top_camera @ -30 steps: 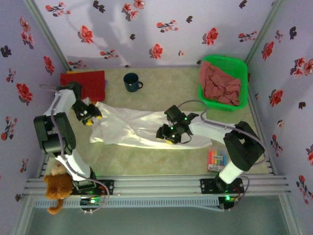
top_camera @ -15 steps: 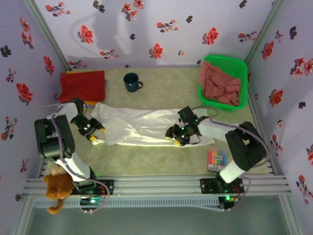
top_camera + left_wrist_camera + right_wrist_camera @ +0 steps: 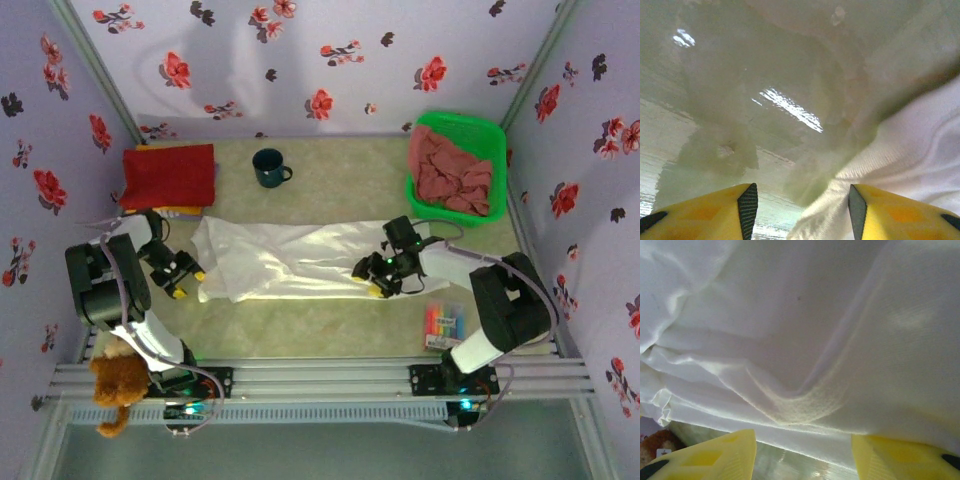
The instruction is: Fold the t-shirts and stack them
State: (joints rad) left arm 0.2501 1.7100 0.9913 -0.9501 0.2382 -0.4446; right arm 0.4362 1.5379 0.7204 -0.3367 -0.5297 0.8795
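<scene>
White t-shirt (image 3: 290, 262) now perhaps flatter.

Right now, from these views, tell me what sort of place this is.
Probably a staged robot test booth, not a real laundry room: flower-print walls box in a table, robot arms stand on a metal rail, and a white t-shirt lies spread out.

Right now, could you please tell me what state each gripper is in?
Left gripper: open, holding nothing, at the edge of the white thin-cloth t-shirt.
Right gripper: open, holding nothing, over the same t-shirt.
</scene>
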